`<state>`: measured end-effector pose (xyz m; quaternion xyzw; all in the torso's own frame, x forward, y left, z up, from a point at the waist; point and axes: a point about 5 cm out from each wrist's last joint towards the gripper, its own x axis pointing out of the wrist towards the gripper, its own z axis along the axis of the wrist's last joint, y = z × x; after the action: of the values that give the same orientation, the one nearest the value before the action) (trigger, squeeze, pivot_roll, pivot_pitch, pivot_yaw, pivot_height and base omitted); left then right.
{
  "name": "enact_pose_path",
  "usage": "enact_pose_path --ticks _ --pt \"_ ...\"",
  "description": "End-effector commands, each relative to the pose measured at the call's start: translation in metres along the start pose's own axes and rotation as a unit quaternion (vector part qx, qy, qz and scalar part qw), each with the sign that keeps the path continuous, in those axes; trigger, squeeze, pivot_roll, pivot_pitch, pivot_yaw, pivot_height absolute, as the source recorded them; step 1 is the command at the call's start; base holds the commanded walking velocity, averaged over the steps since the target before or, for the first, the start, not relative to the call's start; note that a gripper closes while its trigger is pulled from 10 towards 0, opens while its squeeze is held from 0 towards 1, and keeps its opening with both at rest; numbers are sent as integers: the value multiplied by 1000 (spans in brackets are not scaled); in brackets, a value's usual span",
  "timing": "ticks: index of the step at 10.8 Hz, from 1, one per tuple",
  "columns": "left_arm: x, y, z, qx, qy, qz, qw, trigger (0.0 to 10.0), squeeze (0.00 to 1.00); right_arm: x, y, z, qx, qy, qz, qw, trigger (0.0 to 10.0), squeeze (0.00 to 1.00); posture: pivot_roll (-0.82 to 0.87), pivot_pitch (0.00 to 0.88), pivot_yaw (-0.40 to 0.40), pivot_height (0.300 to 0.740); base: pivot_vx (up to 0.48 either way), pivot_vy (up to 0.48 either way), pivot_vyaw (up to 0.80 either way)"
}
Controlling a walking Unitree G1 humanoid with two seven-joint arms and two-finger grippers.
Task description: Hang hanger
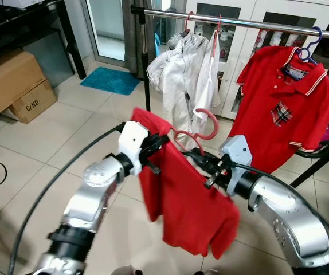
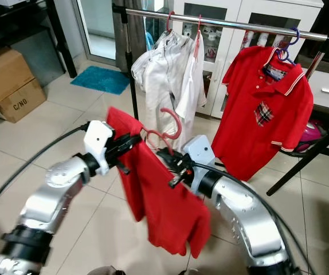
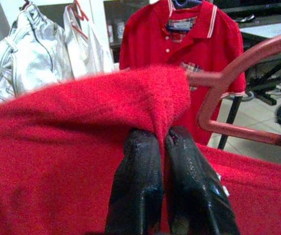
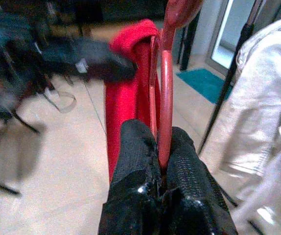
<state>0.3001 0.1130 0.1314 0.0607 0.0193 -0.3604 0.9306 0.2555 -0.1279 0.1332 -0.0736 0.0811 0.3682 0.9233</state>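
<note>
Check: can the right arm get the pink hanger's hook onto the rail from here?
Probably not yet. The right gripper holds the pink hanger well below the rail; the gap between white jacket and red polo looks free.

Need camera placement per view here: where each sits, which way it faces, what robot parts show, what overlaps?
Left eye view: head, looking forward and down at the metal clothes rail; both silver arms show, left tool and right tool holding the red shirt on a red plastic hanger.
Right eye view: same scene, same arms.
Left wrist view: along the left tool's black fingers, pinching red cloth.
Right wrist view: along the right tool's fingers, clamping the hanger wire.
Shared: both wrist views show the hanger.
</note>
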Motion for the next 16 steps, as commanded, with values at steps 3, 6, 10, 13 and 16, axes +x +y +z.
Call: enact_pose_path --ticks 3,6,10,13,16 --pt "-14 31 18 28 -17 72 997 0 0 -10 2 -16 -79 67 52 993 0 0 -24 0 6 740 0 0 0" --pt "-36 78 34 81 10 157 984 0 0 -28 4 -22 -71 84 106 988 0 0 -27 0 16 740 0 0 0" --pt "-56 113 38 94 12 268 959 0 0 -44 14 -27 -49 108 168 979 0 0 -24 0 15 740 0 0 0" --pt "-20 72 32 163 45 115 979 0 0 -17 -7 -23 -114 195 82 971 0 0 -43 0 27 740 0 0 0" --pt "18 24 14 208 84 -31 974 0 0 4 -15 -29 -197 285 95 933 0 0 -54 0 43 740 0 0 0"
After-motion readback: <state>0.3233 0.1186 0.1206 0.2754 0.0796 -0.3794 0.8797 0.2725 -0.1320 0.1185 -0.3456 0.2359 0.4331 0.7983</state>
